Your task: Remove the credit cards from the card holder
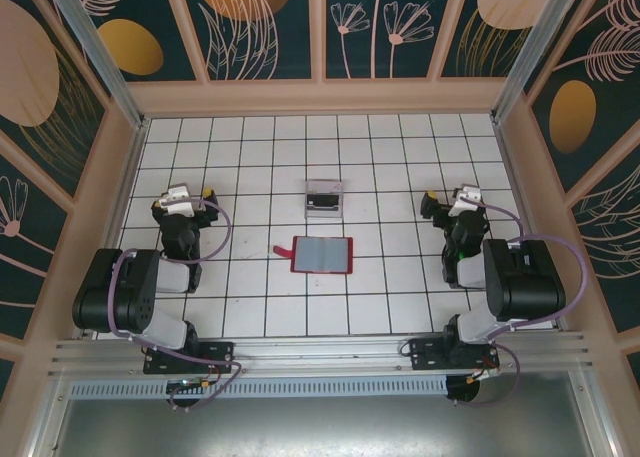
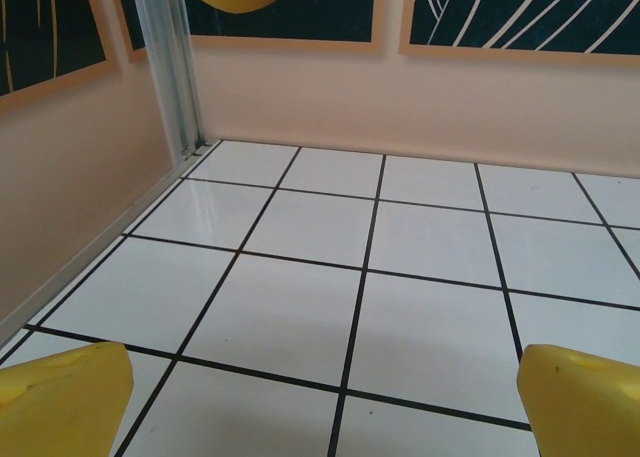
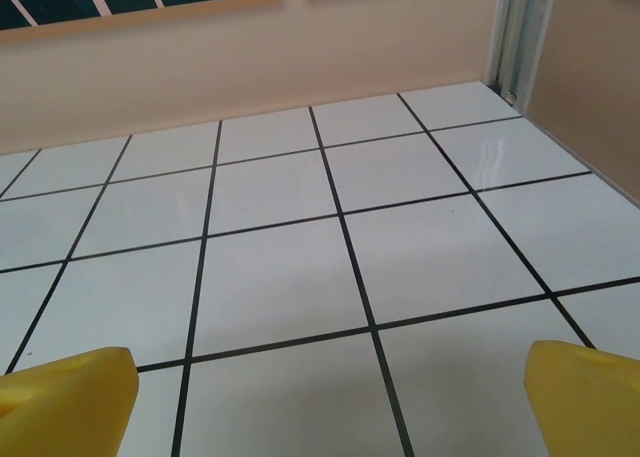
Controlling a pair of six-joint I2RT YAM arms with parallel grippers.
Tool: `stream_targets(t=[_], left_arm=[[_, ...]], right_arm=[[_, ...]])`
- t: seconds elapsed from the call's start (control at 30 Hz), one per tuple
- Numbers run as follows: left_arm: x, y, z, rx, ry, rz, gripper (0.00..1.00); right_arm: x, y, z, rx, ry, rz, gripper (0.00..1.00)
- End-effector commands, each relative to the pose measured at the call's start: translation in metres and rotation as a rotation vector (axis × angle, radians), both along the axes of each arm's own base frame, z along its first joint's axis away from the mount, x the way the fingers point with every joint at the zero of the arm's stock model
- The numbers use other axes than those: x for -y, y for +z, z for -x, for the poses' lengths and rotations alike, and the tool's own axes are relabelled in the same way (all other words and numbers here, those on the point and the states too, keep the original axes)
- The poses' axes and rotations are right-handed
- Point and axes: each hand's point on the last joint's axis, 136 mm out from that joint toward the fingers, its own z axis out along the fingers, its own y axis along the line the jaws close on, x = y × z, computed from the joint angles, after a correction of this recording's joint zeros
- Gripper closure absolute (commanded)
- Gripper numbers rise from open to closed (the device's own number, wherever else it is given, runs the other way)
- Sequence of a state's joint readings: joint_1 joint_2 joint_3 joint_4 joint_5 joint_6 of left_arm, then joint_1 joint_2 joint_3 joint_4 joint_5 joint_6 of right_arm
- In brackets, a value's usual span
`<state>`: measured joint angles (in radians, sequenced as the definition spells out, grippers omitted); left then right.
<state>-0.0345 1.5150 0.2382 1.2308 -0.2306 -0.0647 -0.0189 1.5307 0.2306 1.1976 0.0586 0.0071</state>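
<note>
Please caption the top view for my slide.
Red card holder open, clear tray beyond; left gripper and right gripper flanking, open.

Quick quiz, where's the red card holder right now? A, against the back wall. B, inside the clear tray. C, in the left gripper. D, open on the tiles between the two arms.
D: the card holder lies open on the table, between the two arms, just on the near side of the clear tray.

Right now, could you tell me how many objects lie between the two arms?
2: the red card holder, open mid-table, and a clear plastic tray just beyond it; cards inside may be hidden.
</note>
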Motion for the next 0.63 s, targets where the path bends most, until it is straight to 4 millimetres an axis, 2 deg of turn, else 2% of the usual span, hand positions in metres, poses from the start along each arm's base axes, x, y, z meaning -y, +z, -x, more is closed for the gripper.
stream_targets(t=[0.0, 0.33, 0.47, 0.6], left_arm=[[0.001, 0.0072, -0.0011, 0.039, -0.011, 0.017, 0.01], [0.0008, 0.0079, 0.001, 0.044, -0.011, 0.016, 0.02], [0.0011, 0.0078, 0.0009, 0.044, -0.012, 0.017, 0.01], [0.001, 0.0082, 0.0008, 0.045, -0.012, 0.017, 0.01]], right_arm=[[0.0007, 0.011, -0.0005, 0.054, -0.007, -0.017, 0.01], [0.0011, 0.0109, -0.0008, 0.053, -0.008, -0.016, 0.01], [-0.0081, 0.0113, -0.0018, 0.052, 0.037, 0.0, 0.01], [-0.0066, 0.0109, -0.0026, 0.048, 0.038, -0.005, 0.01]])
